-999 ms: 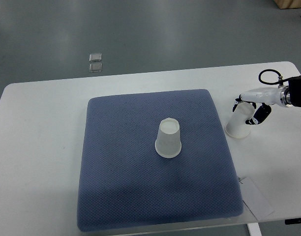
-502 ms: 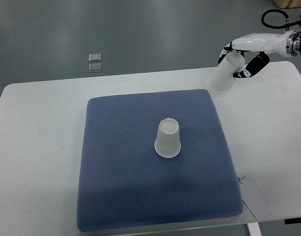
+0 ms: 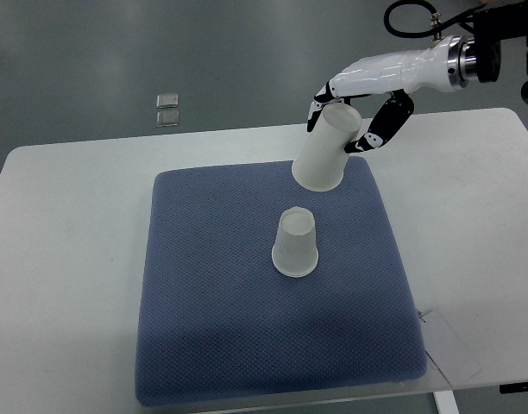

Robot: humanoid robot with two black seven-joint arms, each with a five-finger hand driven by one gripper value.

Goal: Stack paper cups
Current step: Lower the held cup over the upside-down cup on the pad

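The right hand point(image 3: 355, 112) has swung in from the table's point(image 3: 66, 224) right side, fingers clasped round a paper cup point(image 3: 326, 147), mouth down and tilted, now just beyond the cup on the mat point(image 3: 296, 242). Stacking looks close.

Blue mat point(image 3: 212, 328) on white table point(image 3: 66, 259); paper slip point(image 3: 449, 345) at table's corner.
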